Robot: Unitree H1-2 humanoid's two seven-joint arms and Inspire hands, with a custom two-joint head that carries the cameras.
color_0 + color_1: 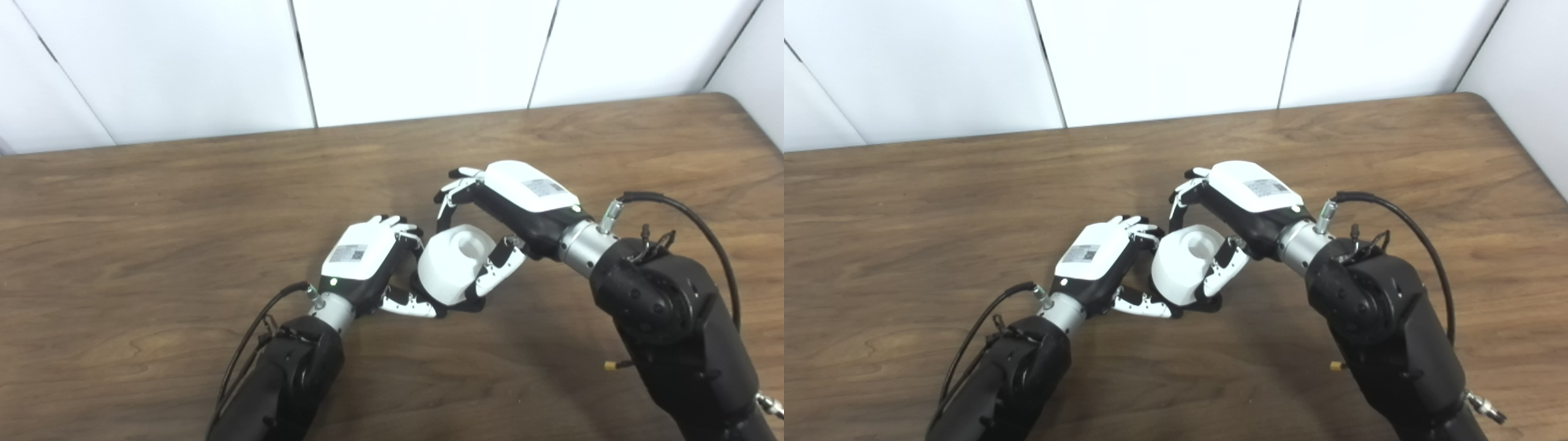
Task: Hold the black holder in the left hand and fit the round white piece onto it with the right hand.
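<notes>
Mid-table, right hand grips the white piece, pressing it toward left hand, closed on a mostly hidden black holder; full seating unconfirmed.

Left hand and right hand are showing white back shells bearing printed labels over black-and-white fingers. Silver wrist collars are joining bulky black forearms, each carrying a looping black cable.

Round piece: plain white. Hands, left and right: white shells bearing grey printed labels, black-and-white fingers. Arms: black. Table: brown wood grain. Wall panels: white, dark seams.
</notes>
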